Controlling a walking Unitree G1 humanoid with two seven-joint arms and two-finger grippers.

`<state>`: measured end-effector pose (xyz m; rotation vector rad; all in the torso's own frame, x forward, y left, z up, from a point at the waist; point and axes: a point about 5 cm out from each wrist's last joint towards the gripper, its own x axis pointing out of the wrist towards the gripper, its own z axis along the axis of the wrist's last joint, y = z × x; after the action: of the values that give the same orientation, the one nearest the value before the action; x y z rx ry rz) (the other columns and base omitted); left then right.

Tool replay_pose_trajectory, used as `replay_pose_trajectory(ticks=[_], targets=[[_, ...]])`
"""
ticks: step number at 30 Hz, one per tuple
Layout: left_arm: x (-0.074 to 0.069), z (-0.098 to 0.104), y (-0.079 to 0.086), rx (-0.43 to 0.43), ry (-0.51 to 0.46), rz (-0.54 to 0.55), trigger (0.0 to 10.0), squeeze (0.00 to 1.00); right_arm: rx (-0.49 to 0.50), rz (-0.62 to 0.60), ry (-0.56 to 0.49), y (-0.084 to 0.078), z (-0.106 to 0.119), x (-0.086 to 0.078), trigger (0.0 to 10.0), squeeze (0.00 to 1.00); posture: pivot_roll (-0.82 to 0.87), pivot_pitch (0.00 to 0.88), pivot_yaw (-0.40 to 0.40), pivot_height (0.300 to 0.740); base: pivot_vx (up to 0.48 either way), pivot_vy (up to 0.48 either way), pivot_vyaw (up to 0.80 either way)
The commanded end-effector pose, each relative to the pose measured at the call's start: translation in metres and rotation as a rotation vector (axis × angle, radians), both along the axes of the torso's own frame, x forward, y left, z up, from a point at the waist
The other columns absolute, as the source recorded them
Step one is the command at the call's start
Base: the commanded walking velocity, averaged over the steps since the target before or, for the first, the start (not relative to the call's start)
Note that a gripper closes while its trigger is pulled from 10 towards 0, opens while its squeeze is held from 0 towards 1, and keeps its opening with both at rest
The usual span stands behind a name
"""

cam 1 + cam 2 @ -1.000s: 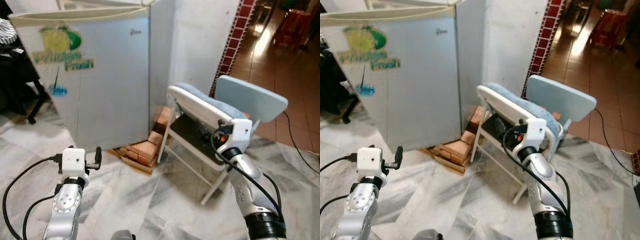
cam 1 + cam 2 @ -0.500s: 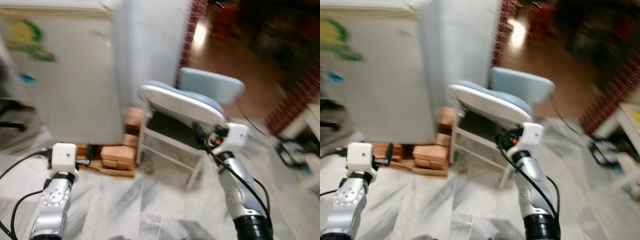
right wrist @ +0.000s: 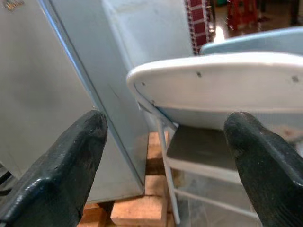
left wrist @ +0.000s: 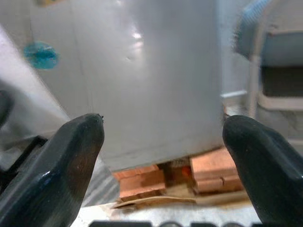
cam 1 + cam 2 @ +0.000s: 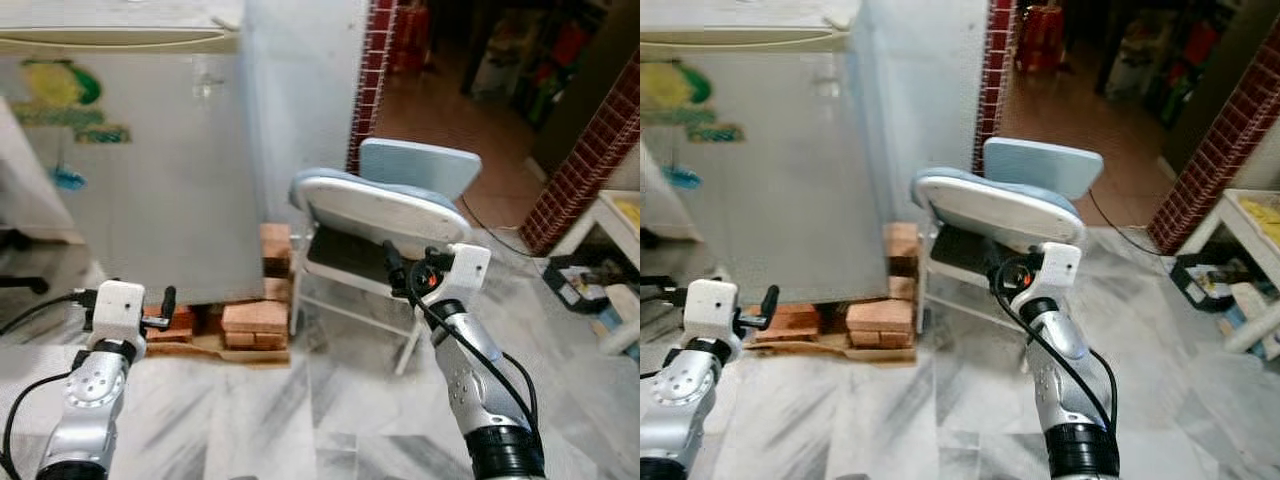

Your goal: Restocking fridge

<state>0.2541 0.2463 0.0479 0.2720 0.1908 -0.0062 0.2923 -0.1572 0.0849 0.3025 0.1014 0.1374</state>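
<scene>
Fridge (image 5: 150, 150), upper left: we see its door closed | left gripper (image 4: 161, 161), right gripper (image 3: 165, 156): fingers apart, empty | stock: we see none; progress unsettled

The fridge (image 5: 150, 150) had a green and yellow sticker (image 5: 62, 92) with a line of lettering under it, but it was too blurry to read. A small blue mark (image 5: 68, 178) sat lower down, unreadable too.

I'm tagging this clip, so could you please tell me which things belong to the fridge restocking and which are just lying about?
Belongs to the job:
fridge, door shut
left hand, open, empty
right hand, open, empty

Just lying about:
folding chair
bricks under the fridge
white table
</scene>
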Motion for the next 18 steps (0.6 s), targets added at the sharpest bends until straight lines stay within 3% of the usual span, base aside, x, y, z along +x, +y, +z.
replay_pose_trajectory(ticks=[1,3,5,8,18], targets=[[0.001,0.007,-0.007,0.010,-0.019,-0.051,10.0,0.00,-0.029,-0.008,0.007,-0.004,-0.001,-0.003,10.0,0.00,0.01,0.000,0.002,0.740,0.000,0.480,0.00],[0.009,0.025,-0.028,-0.012,-0.103,-0.097,10.0,0.00,-0.030,-0.005,0.008,-0.005,-0.003,-0.006,10.0,0.00,0.02,0.000,-0.006,0.740,0.000,0.480,0.00],[0.009,0.025,-0.028,-0.012,-0.103,-0.097,10.0,0.00,-0.030,-0.005,0.008,-0.005,-0.003,-0.006,10.0,0.00,0.02,0.000,-0.006,0.740,0.000,0.480,0.00],[0.018,0.035,-0.047,-0.005,-0.161,-0.135,10.0,0.00,-0.075,-0.017,0.000,-0.006,-0.004,-0.008,10.0,0.00,0.01,0.000,-0.006,0.740,0.000,0.480,0.00],[0.027,0.048,-0.061,0.085,-0.238,-0.180,10.0,0.00,-0.116,-0.031,-0.013,-0.008,-0.004,-0.011,10.0,0.00,0.00,0.000,0.004,0.740,0.000,0.480,0.00]])
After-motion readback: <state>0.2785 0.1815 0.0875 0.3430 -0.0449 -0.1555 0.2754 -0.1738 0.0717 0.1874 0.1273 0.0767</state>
